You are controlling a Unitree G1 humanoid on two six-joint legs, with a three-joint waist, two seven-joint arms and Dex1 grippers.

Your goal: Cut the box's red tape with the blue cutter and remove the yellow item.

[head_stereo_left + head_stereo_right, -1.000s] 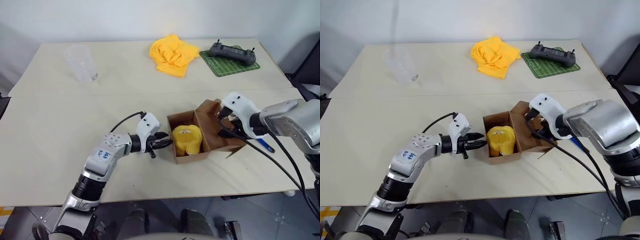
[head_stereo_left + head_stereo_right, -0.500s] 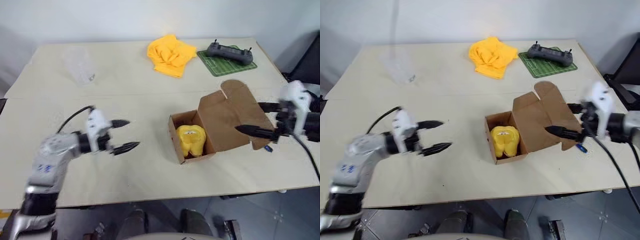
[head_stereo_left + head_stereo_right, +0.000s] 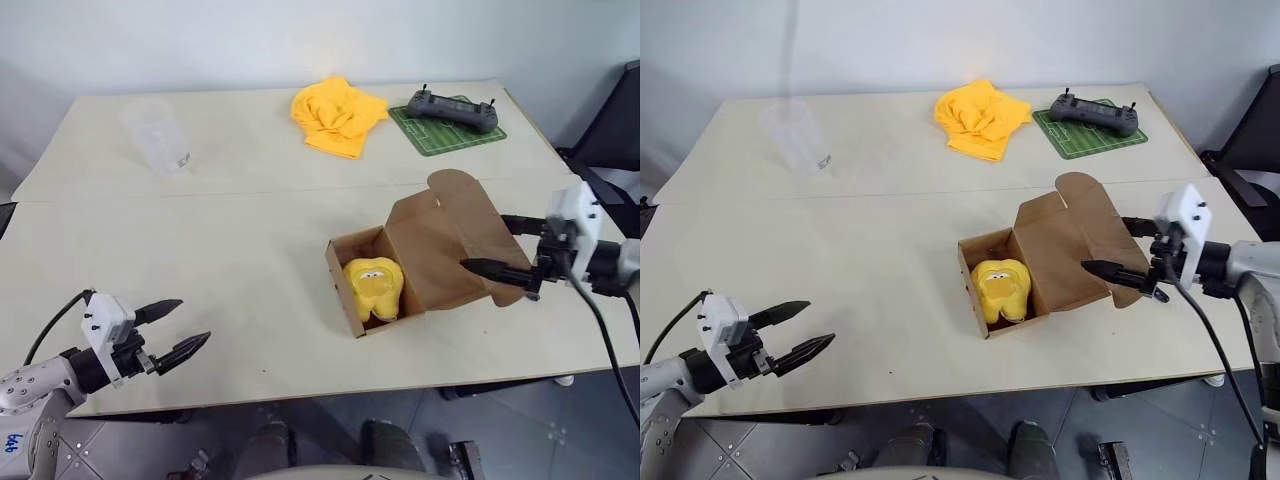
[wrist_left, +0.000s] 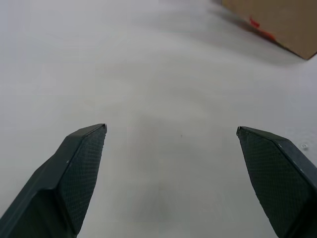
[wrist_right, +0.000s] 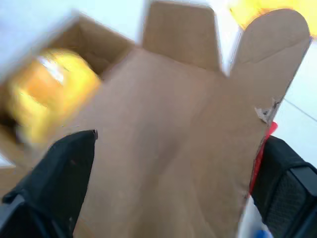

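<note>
The small brown cardboard box (image 3: 400, 265) sits right of centre on the pale counter (image 3: 220, 230), its flap lid thrown back toward the right so the interior is exposed. That open lid suggests the tape is already cut; a strip of the red tape (image 5: 260, 148) clings to the flap's edge in the right wrist view. Inside the box, standing upright against the near wall, is the rounded yellow soft item (image 3: 372, 288), not yet lifted out.

The right gripper (image 3: 505, 245) hangs just beside the flap's right edge, jaws spread wide and holding nothing, pointing left toward the box. The left gripper (image 3: 170, 330) is at the near left edge of the counter, well apart from the box, jaws likewise wide and empty, aimed right.

A sliver of the slim blue cutter (image 5: 257, 233) lies on the counter beneath the flap, set aside as if its work is finished.

At the far side lie a crumpled yellow cloth (image 3: 335, 112), a black controller (image 3: 452, 108) on a green mat (image 3: 440, 132), and a clear plastic cup (image 3: 155, 135).

The remaining step appears to be reaching into the box for the yellow item.
</note>
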